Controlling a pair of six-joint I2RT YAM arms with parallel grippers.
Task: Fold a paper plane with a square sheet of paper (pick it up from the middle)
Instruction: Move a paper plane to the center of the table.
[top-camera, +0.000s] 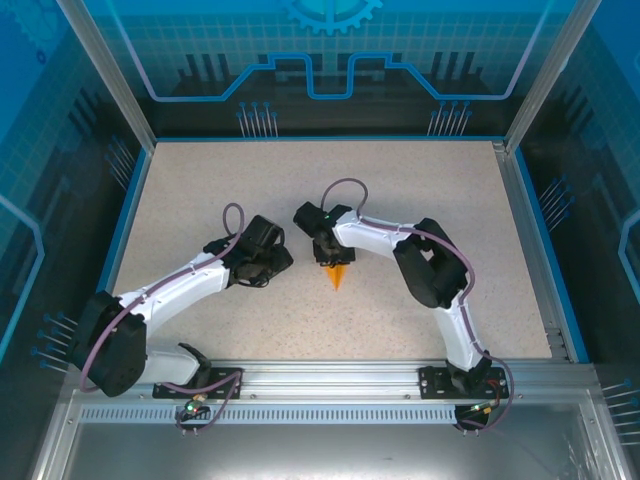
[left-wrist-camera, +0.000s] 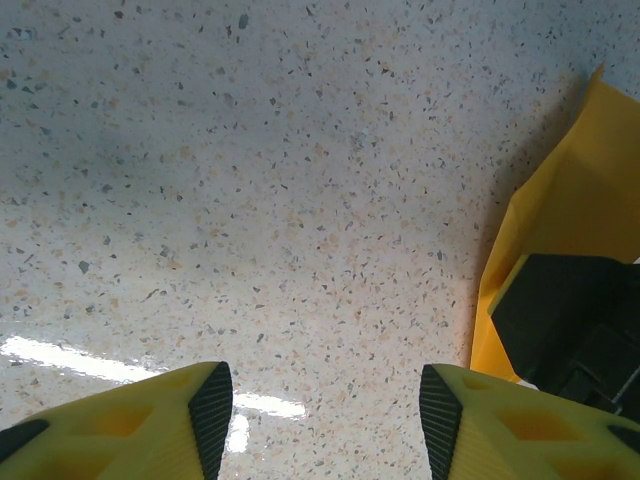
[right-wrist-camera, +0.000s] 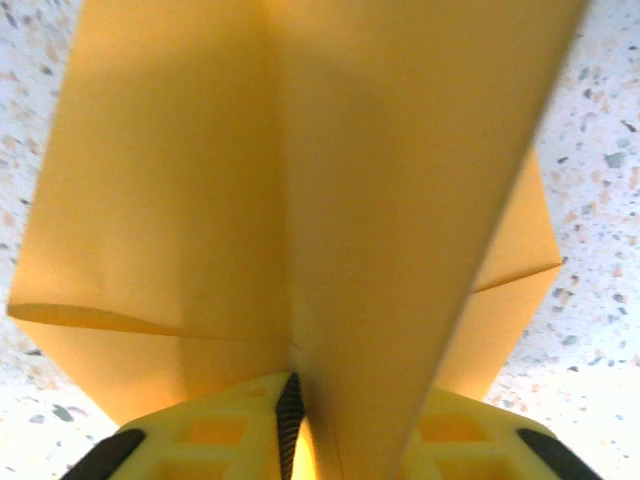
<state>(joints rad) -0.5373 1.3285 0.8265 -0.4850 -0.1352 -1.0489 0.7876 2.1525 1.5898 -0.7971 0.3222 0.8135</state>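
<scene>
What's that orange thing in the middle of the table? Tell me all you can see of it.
The paper plane is thin bright orange paper, folded into a slim pointed wedge with a centre crease, tip toward the arms' bases. It sits midway on the speckled table, wide end between the fingers of the right pincer; whether they clamp it is unclear.

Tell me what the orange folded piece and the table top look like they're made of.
Orange folded piece: thin paper, matte, going by its sharp straight creases and flat flaps. Table top: speckled, stone-look surface, perhaps laminate or composite; smooth and semi-glossy, given the bright glare streak.
</scene>
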